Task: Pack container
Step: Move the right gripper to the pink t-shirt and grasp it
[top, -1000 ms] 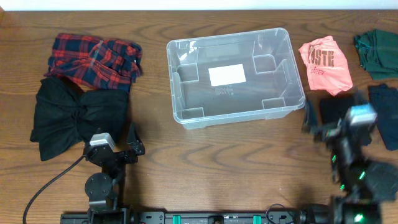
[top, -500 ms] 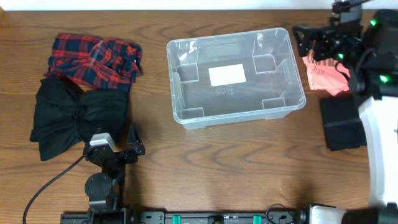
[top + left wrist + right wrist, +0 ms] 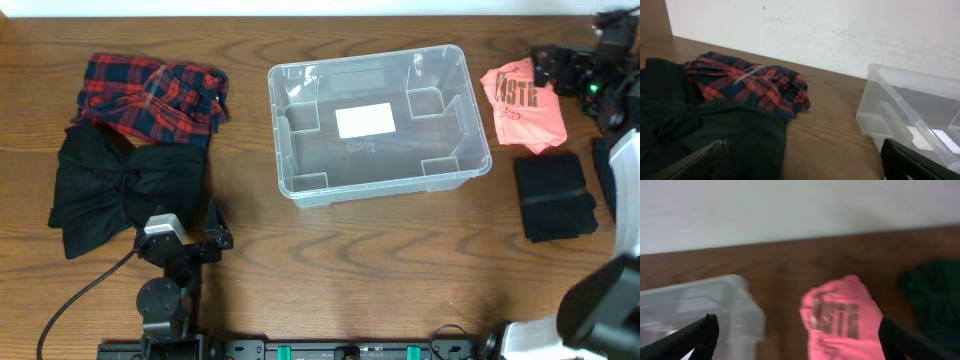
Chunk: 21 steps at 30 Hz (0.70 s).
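Observation:
The clear container (image 3: 281, 140) stands empty in the middle of the table, with a white label on its base. It also shows in the left wrist view (image 3: 900, 100) and the right wrist view (image 3: 715, 305). My right gripper (image 3: 552, 68) is open and empty, held above the table at the far right, just right of the pink printed shirt (image 3: 525, 100). In its wrist view the gripper (image 3: 800, 345) frames the pink shirt (image 3: 840, 315). My left gripper (image 3: 190, 232) is open and empty near the front left, beside the black garment (image 3: 125, 190); its wrist view looks across the garments toward the container and the wall.
A red and navy plaid garment (image 3: 150, 95) lies at the back left. A folded black garment (image 3: 555, 195) lies at the right. A dark green garment (image 3: 935, 300) lies right of the pink shirt. A white wall runs behind the table.
My right arm swung from the front right up to the far right back, then drew a little right off the pink shirt. The folded black garment came into full view. The left arm has not moved.

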Each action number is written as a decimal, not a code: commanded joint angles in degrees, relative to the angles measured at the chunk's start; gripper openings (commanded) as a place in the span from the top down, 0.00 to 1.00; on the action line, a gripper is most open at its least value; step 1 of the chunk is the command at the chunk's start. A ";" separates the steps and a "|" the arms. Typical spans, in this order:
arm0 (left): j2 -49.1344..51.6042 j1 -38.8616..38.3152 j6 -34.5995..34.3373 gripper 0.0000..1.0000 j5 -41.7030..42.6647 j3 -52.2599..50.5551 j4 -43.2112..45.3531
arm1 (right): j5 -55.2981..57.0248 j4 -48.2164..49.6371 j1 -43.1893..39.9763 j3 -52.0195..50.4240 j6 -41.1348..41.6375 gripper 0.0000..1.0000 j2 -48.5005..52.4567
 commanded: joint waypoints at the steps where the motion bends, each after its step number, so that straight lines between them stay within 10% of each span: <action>1: -0.31 0.09 1.01 0.02 -0.24 -0.94 -2.10 | -5.22 0.66 -3.37 0.92 -2.80 0.01 5.90; 21: -0.31 0.09 1.01 0.02 -0.24 -0.94 -2.10 | -14.95 9.84 -10.40 0.92 -2.86 0.01 27.34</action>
